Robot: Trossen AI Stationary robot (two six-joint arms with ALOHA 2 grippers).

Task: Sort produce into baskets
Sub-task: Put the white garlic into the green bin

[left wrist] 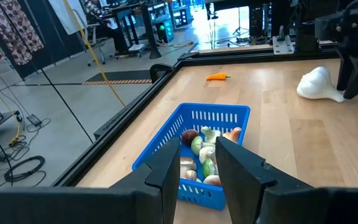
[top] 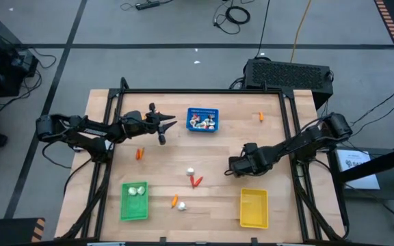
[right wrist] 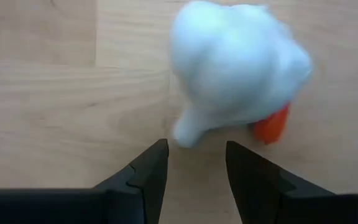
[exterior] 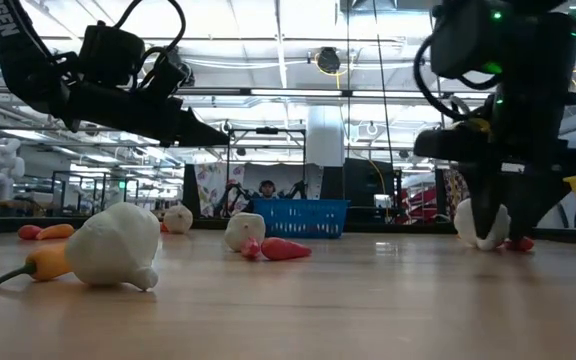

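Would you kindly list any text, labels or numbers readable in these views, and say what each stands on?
"SSEN": white letters, cut off by the frame edge, on the left arm in the low view.
White sheet beside the table's right edge: print too small to read.
Nothing else readable.

We see a pale wooden counter [top: 217, 147] with a dark metal frame, standing on a grey floor [top: 183, 61]. A black boxy unit [top: 287, 74] sits at the upper right of the counter, with a yellow cable [top: 299, 31] above it. Black cables [top: 234, 14] coil near the top centre. A white sheet [top: 358, 164] lies at right.
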